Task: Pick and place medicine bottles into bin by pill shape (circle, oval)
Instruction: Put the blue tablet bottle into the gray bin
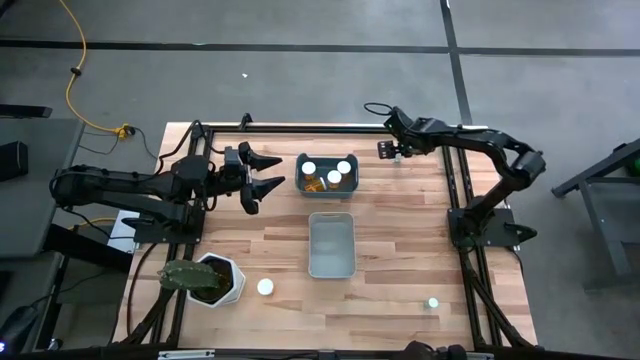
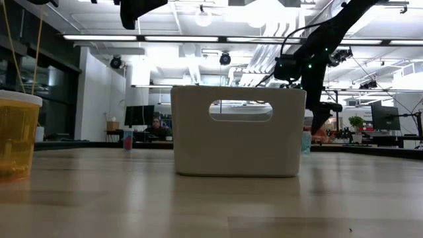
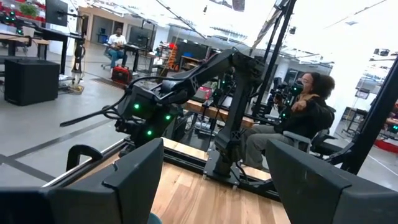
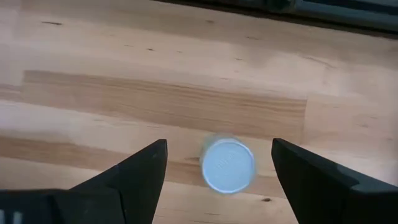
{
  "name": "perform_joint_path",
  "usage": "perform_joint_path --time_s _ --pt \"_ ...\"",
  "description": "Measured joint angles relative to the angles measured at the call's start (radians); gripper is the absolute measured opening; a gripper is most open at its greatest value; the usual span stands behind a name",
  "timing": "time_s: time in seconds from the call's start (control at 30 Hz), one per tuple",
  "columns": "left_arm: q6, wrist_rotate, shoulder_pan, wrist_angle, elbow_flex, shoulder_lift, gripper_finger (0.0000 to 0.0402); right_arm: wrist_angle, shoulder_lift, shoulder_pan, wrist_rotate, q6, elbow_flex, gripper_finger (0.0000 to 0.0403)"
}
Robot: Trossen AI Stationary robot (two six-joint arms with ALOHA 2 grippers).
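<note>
Wooden desk (image 1: pixel 390 230): right claw (image 4: pixel 217 163) wide open over far-edge bottle (image 4: pixel 227 165); light, rigid, likely slippery; grip body below cap.

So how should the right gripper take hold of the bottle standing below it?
Straight down from above. The bottle stands upright, white round cap facing the camera, centred between the open right gripper fingers. Lower and close across the cap's sides or the body just beneath; bare table surrounds it.

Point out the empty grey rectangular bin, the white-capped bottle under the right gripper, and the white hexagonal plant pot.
Empty grey rectangular bin (image 1: pixel 347 247): high view, on its right rim.
White-capped bottle (image 4: pixel 227 165): right wrist view, centre of its round cap.
White hexagonal plant pot (image 1: pixel 236 282): high view, on its right wall.
</note>
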Motion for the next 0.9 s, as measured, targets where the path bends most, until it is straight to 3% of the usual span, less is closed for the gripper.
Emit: perform_joint_path --time_s 0.2,0.9 --pt "0.0 0.0 0.0 0.0 0.0 0.0 0.027 -0.006 0.012 -0.01 0.015 0.068 0.0 0.0258" --pt "0.026 0.0 0.0 0.0 0.0 0.0 0.027 -0.032 0.009 -0.01 0.002 0.054 0.0 0.0122"
